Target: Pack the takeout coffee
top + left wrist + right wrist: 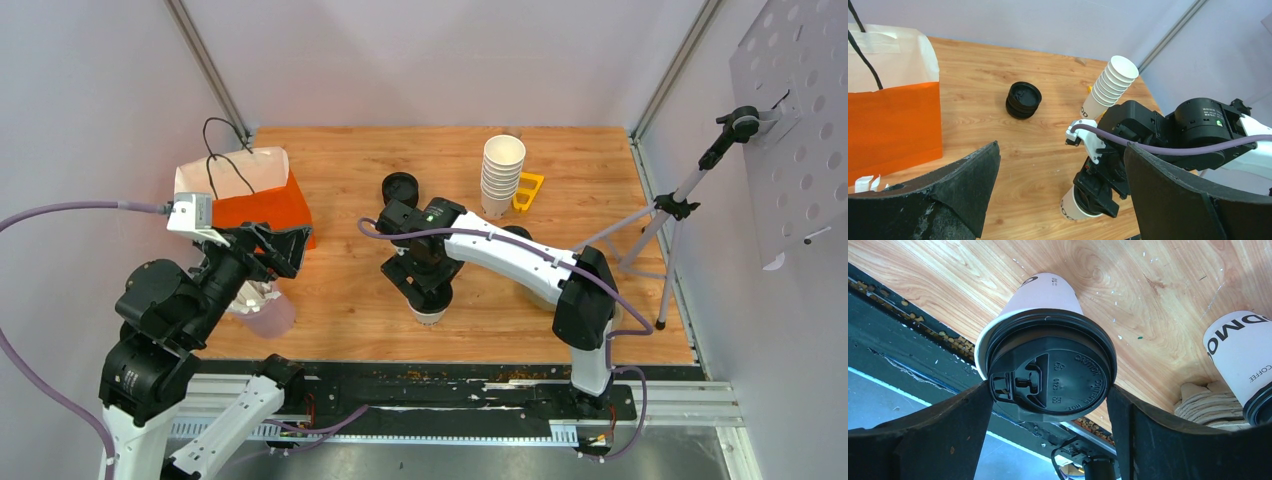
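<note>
- Right pincer (1048,385): closed on the first takeout coffee (1048,340), a small white paper cup with a round black plastic lid. One finger meets the lid rim on each side, and no gap shows.
- First takeout coffee: upright near the front edge of the wooden counter (340,300). Whether its base rests on the counter cannot be told. From above, the pincer covers most of it.
- Its lid: raised lettering reads "CAUTION" and "HOT", with a sip tab moulded at one side. Black print on the cup wall is only partly readable.
- Second takeout coffee (1240,352): a like white cup with black lettering that includes "COFFEE", to the right of the first and apart from it. The frame edge cuts it off, so only a sliver of its black lid shows. The overhead view hides it mostly under the right arm.
- Stack of brown cardboard pieces (1208,402): just beside the second cup, and its kind is hard to make out.
- Left pincer (1062,150): jaws spread wide and holding nothing, just beside the orange paper bag (265,205).
- Orange paper bag: upright at the counter's left side, mouth open, with a white lining and black cord handles.
- Pale pink cup (268,318): partly hidden by the left arm.
- Far side: a short stack of black lids (400,187) and a tall stack of nested white cups (502,172).
</note>
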